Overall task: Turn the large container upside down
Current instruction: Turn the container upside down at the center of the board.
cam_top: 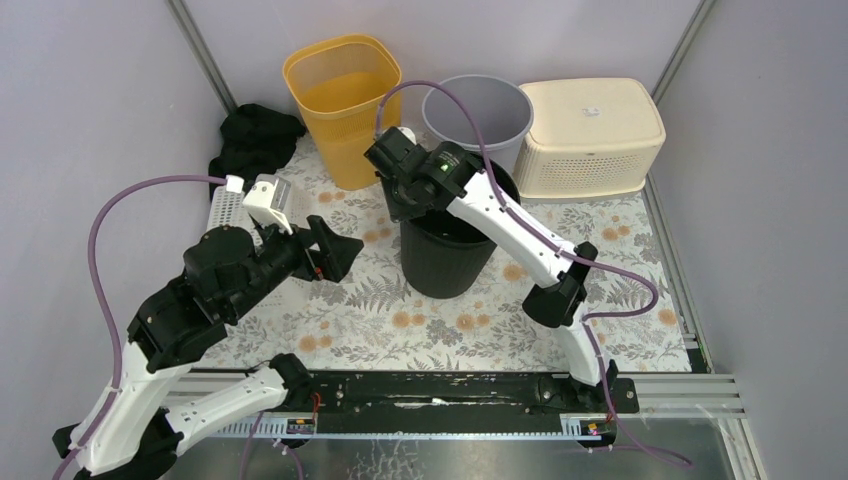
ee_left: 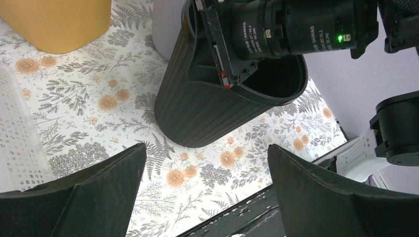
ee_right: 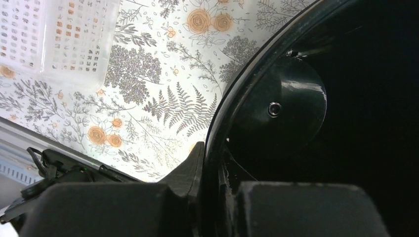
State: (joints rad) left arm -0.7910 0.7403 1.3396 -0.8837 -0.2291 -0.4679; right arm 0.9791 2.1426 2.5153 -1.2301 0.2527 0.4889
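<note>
The large container, a black ribbed bin (cam_top: 446, 256), stands upright with its mouth up in the middle of the floral mat. In the left wrist view the bin (ee_left: 197, 111) appears tilted. My right gripper (cam_top: 408, 203) is shut on the bin's left rim. In its own view one finger (ee_right: 190, 170) presses on the outside of the rim (ee_right: 232, 94) and the other sits inside the dark interior, so the right gripper (ee_right: 212, 155) pinches the wall. My left gripper (cam_top: 343, 252) hovers open to the bin's left, apart from it. Nothing lies between the left gripper (ee_left: 207, 155) fingers.
A yellow bin (cam_top: 343, 95), a grey bin (cam_top: 478, 115) and a cream perforated basket (cam_top: 590, 135) line the back. A black cloth (cam_top: 255, 140) and a white perforated tray (cam_top: 230, 205) lie at the left. The black base rail (cam_top: 450, 392) runs along the near edge.
</note>
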